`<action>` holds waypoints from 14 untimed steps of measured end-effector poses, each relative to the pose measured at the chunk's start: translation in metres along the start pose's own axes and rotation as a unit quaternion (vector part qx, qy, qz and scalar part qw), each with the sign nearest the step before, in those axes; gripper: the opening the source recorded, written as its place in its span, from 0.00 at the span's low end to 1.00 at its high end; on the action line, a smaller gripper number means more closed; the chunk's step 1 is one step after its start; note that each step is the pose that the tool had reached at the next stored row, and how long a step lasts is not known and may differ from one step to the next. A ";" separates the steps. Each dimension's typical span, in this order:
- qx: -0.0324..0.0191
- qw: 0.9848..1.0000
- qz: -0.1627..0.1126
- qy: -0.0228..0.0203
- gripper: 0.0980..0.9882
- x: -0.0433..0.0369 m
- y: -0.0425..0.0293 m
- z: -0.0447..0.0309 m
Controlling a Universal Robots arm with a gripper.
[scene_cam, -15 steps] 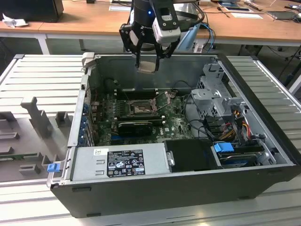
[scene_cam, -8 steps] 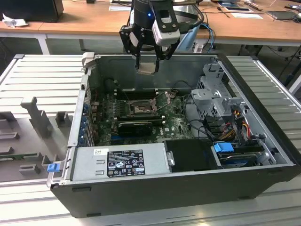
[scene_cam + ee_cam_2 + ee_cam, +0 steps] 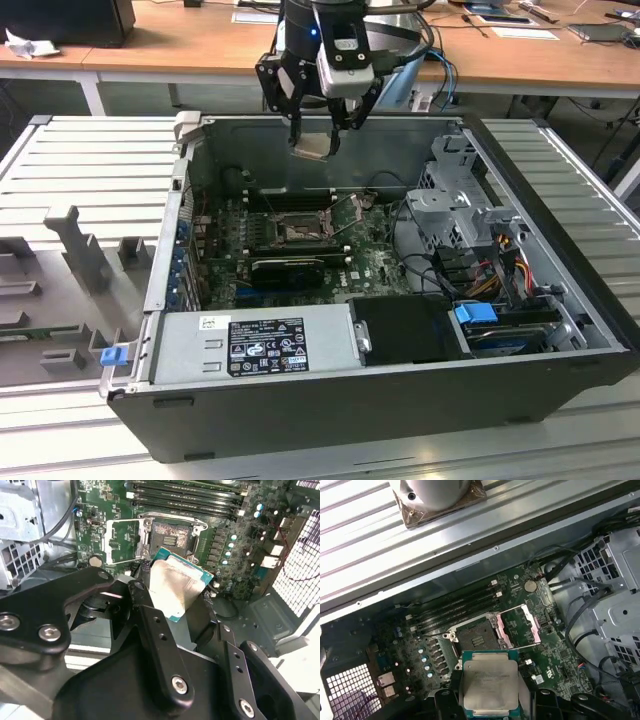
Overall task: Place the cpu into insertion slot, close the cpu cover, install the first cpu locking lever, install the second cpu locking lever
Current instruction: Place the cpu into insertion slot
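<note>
Gripper [image 3: 316,138], jaws clamped on opposite edges of the cpu [image 3: 490,682], which hangs in the air above the case [image 3: 300,400], near its edge by the desk [image 3: 180,45]. Slot [image 3: 476,637] lies bare at the middle of the board [image 3: 555,674], cover [image 3: 520,625] swung open beside it. The cpu is judged light, stiff and delicate on its underside; an edge grip suits it.

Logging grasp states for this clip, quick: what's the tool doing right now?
Tool: closed on the cpu, held up above the case; the insertion slot has no chip in it.
</note>
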State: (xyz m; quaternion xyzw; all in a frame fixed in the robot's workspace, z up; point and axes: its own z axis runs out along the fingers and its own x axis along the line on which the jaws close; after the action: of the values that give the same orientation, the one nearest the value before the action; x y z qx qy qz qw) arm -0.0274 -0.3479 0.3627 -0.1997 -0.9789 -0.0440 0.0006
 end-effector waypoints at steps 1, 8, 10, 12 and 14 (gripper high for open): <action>0.000 1.000 0.011 -0.001 0.48 0.0000 0.0000 0.0001; -0.001 0.998 0.065 -0.006 0.48 0.0000 0.0000 0.0004; -0.001 0.997 0.079 -0.007 0.48 0.0000 0.0000 0.0004; -0.002 0.995 0.096 -0.008 0.48 0.0000 0.0000 0.0005; -0.002 0.994 0.112 -0.010 0.48 0.0000 0.0000 0.0005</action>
State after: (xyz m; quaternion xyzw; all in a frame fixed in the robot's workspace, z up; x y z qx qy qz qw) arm -0.0274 -0.3479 0.3622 -0.3088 -0.9501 -0.0437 -0.0044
